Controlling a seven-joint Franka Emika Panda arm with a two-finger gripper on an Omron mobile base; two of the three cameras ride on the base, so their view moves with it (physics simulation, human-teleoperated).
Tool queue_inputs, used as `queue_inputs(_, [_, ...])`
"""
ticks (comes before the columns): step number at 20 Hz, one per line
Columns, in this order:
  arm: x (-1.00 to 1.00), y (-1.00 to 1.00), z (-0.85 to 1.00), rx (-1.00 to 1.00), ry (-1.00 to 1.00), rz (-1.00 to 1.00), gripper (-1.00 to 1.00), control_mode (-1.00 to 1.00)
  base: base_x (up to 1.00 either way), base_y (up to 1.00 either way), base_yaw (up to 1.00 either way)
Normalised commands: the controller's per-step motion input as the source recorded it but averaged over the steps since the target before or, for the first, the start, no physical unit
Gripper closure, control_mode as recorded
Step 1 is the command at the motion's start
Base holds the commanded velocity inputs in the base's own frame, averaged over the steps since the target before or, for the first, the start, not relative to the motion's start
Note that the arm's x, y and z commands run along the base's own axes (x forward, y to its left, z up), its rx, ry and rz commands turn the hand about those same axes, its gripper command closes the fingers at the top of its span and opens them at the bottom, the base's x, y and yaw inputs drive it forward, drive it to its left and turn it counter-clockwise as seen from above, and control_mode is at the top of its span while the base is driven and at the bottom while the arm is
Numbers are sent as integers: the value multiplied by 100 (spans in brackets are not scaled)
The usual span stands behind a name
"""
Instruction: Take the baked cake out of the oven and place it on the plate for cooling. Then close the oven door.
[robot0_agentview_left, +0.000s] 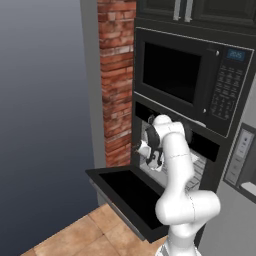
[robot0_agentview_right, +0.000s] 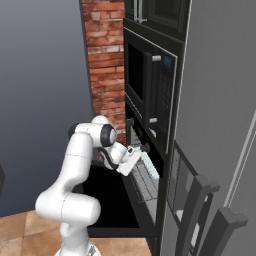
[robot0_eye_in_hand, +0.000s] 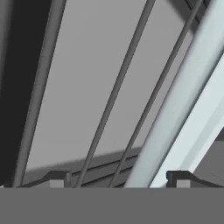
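Gripper (robot0_eye_in_hand: 118, 177): jaws apart, holding nothing | wire rack (robot0_eye_in_hand: 116, 94) close ahead | oven door (robot0_agentview_left: 127, 192) down

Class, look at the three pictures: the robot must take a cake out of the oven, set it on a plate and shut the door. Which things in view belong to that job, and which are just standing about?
Belong to the job:
oven, open
oven door, dropped flat
oven rack
gripper, at the rack

Standing about:
microwave
brick wall
tiled floor
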Motion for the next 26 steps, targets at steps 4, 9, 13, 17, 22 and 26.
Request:
queue_inputs(4, [25,-12,-9,0,0,0,-100,-100,0,0,0])
queue_inputs(9, [-87,53,74,0,-2,0,-100,-100,0,0,0])
queue_inputs(13, [-100,73,87,0,-2,0,-100,-100,0,0,0])
queue_inputs(17, [-100,76,70,0,-1,0,-100,-100,0,0,0])
queue_inputs(22, [-100,70,63,0,2,-4,-100,-100,0,0,0])
queue_inputs(26, [-100,84,72,0,5,-11,-100,-100,0,0,0])
